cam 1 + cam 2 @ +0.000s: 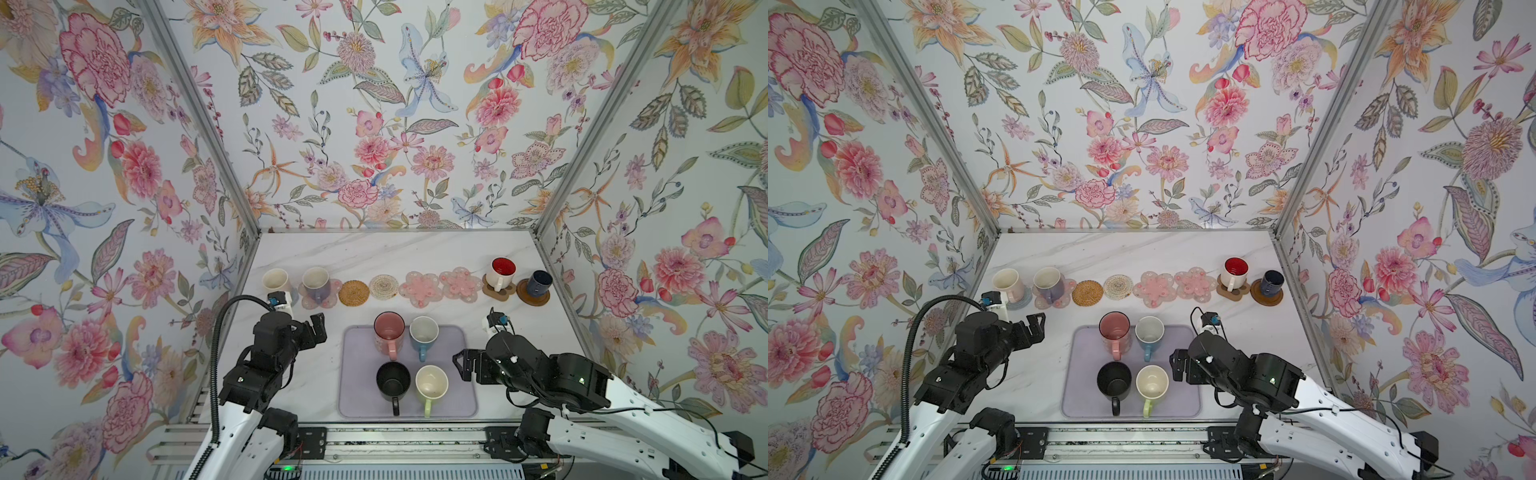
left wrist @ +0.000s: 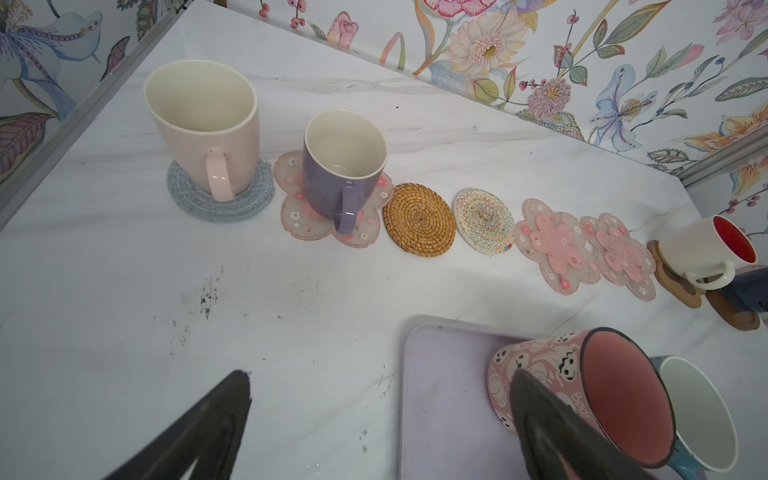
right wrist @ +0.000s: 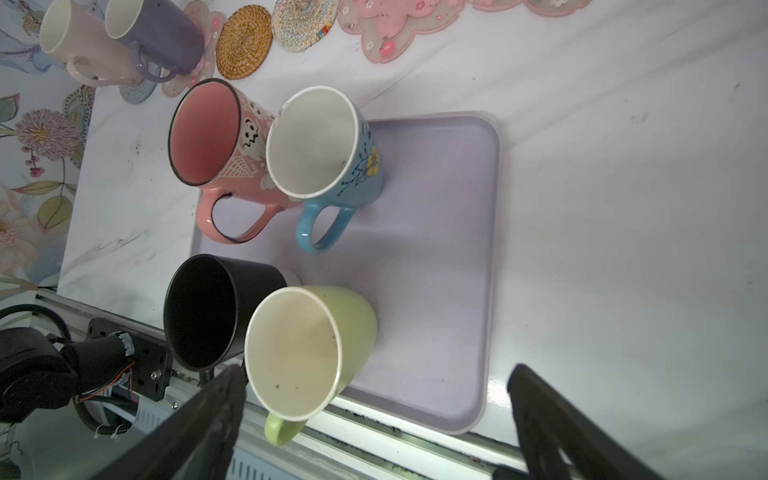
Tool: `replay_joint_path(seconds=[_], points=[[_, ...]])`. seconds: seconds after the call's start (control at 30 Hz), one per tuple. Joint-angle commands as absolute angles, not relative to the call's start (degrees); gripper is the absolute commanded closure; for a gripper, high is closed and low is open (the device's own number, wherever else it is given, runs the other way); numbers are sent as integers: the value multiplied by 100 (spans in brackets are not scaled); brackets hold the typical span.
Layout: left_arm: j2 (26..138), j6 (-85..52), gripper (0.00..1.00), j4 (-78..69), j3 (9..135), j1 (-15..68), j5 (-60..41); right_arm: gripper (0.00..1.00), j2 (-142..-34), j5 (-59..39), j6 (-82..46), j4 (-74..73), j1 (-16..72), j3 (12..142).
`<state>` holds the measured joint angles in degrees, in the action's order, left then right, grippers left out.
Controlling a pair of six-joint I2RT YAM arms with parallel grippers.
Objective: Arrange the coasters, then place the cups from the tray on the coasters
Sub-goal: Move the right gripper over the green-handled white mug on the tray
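Both top views: pink ghost-print mug (image 1: 389, 332) stands upright at the far edge of the pale lavender rectangular tray (image 1: 459, 405), handle pointing back at the robot. Left gripper (image 1: 316, 330), jaws spread and empty, sits just left of it, nearer than right gripper (image 1: 462, 365), likewise spread, empty. Bare tan rattan round coaster (image 1: 353, 292) lies just beyond on the desk. Likely a left-arm pick.
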<state>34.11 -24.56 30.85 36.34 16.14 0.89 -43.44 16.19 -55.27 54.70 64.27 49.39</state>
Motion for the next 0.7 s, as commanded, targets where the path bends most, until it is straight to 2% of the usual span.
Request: replay_joint_path(seconds=[0.0, 0.4, 0.67], points=[[3363, -2522, 1, 3050, 3569, 1653, 254, 1, -4487, 2303, -6432, 5671, 7046, 4843], [3259, -2536, 1, 3006, 3542, 1656, 229, 1, -5420, 2702, -7786, 5321, 8917, 4640], [3164, -2540, 1, 2988, 3517, 1664, 211, 1, -6000, 2590, -8119, 4727, 9390, 4411]])
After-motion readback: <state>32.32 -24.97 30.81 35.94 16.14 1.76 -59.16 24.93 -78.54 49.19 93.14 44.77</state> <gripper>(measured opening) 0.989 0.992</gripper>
